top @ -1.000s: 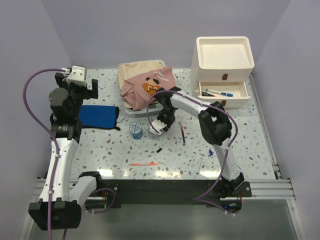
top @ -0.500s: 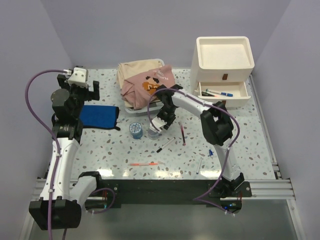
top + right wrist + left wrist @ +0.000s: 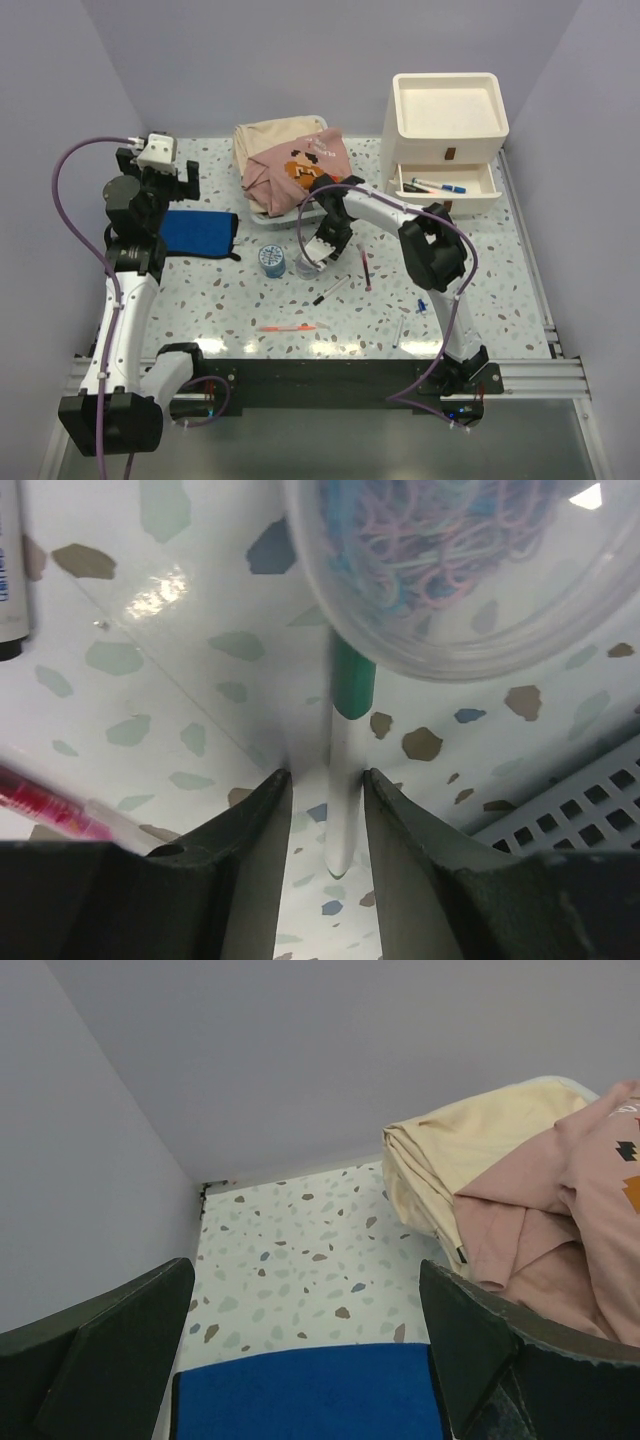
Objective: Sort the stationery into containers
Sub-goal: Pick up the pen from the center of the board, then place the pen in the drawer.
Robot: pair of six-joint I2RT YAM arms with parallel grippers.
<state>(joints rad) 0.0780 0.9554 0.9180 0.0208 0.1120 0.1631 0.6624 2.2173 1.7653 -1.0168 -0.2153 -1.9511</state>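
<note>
Nearest the arm bases, a thin orange pen point(image 3: 285, 327) and a black-and-white pen point(image 3: 331, 290) lie loose on the speckled table point(image 3: 200, 290), not yet sorted. Just beyond them, the right claw point(image 3: 328, 780) is down at the table. Its 2 fingers stand narrowly either side of a white pen with a green cap point(image 3: 352, 685) and are lined up along it, likely for a pinch. I cannot tell whether they press it yet. The cap end disappears behind a clear plastic cup of coloured paper clips point(image 3: 450, 570), so a lift could nudge that cup. The left claw point(image 3: 305, 1265) hangs wide open and empty above a blue cloth point(image 3: 300, 1390), probably parked out of the way. Farthest off, the cream-white plastic drawer unit point(image 3: 447, 120) has its lower drawer point(image 3: 445, 186) pulled out with pens already inside, ready for more.
</note>
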